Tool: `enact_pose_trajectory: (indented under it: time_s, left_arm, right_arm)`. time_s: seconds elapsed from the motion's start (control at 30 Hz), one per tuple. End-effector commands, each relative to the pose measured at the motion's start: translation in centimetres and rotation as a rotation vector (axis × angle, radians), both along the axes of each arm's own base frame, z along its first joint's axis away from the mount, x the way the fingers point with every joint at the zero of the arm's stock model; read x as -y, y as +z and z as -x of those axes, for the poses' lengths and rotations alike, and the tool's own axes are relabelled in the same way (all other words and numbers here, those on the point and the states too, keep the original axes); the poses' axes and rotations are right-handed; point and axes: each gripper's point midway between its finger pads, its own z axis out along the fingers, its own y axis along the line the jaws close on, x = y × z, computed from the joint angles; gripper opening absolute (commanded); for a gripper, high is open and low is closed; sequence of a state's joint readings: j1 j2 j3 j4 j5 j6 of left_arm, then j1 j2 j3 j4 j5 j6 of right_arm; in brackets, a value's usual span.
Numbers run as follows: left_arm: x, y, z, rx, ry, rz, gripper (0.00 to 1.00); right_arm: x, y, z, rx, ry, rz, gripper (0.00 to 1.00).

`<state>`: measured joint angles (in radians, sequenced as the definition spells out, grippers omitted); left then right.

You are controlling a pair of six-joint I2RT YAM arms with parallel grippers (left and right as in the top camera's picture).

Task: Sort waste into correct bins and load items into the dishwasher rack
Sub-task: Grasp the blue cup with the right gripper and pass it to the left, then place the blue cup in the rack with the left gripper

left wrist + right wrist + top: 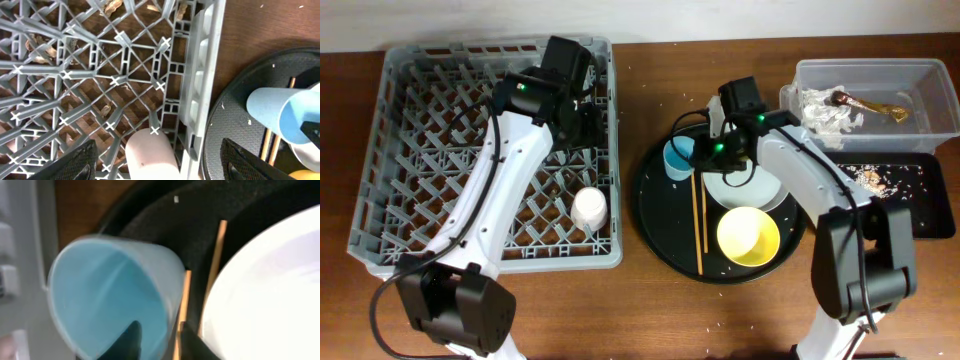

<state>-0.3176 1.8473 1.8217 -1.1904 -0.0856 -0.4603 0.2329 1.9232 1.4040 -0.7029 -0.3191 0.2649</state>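
2 arms reach down: right claw pinches the light blue cup, left claw gapes over the rack.

Noted: left arm and right arm, white link shells, black joint housings, black cables, green indicator lights

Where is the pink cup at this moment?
In the overhead view the pink cup sits inside the dishwasher rack, by its right wall near the lower corner, beside the round black tray.
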Motion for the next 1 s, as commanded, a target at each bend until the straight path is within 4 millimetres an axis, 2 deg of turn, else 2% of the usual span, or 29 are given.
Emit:
enact_pose_trajectory:
  time_s: [0.0,0.07,0.1,0.13,0.2,0.23,0.27,0.3,0.33,0.43,0.53,0.6,0.7,0.87,0.9,0.97]
  left_arm:
    - [0.2,1.3,-0.1,0.033,-0.001,0.023,0.77]
    - [0.3,1.3,-0.1,0.031,-0.004,0.029,0.77]
    - [0.7,1.3,0.1,0.022,-0.013,0.051,0.77]
    - [1.2,1.2,0.3,0.005,-0.024,0.099,0.78]
    - [3.6,2.0,0.7,-0.025,-0.176,0.293,0.83]
    - [5.1,3.0,1.0,-0.017,-0.287,0.433,0.84]
    - [6.4,5.2,1.2,0.012,-0.406,0.624,0.86]
    - [7.0,6.8,1.5,0.046,-0.488,0.743,0.91]
    - [7.2,8.3,1.9,0.076,-0.556,0.844,0.93]
    - [8.2,10.7,3.9,0.144,-0.741,1.08,0.98]
    - [8.3,9.1,4.7,0.106,-0.737,1.124,0.98]
    - [8.3,8.2,4.9,0.084,-0.723,1.136,0.98]
    - [8.5,8.7,4.9,0.112,-0.752,1.181,0.97]
    - [8.6,8.8,4.9,0.121,-0.761,1.186,0.96]
    - [8.6,8.8,4.9,0.12,-0.761,1.186,0.84]
    - [8.6,8.8,4.9,0.119,-0.76,1.186,0.71]
  right_arm:
    - [0.6,-0.7,-0.2,-0.006,-0.026,0.037,0.04]
    - [0.4,-0.6,-0.1,-0.012,-0.027,0.023,0.04]
    - [-0.7,0.6,0.3,-0.016,-0.004,-0.053,0.04]
    - [-1.7,2.9,0.4,0.004,0.023,-0.165,0.04]
    - [-2.8,7.6,0.3,0.071,0.087,-0.38,0.04]
    - [-3.2,9.7,0.2,0.1,0.128,-0.494,0.04]
    - [-3.6,12.0,0.1,0.139,0.186,-0.632,0.04]
    - [-3.9,13.4,0.1,0.16,0.232,-0.717,0.04]
    - [-4.1,14.0,0.2,0.171,0.255,-0.75,0.04]
    - [-5.4,16.2,0.6,0.206,0.339,-0.851,0.04]
    - [-6.6,18.3,0.9,0.231,0.405,-0.927,0.04]
    - [-7.5,19.1,1.2,0.239,0.438,-0.951,0.04]
    - [-9.2,19.1,2.0,0.234,0.478,-0.95,0.04]
    - [-11.3,17.7,2.1,0.213,0.468,-0.909,0.04]
    - [-11.4,17.3,1.6,0.204,0.428,-0.887,0.04]
    - [-11.3,17.1,1.3,0.211,0.412,-0.873,0.04]
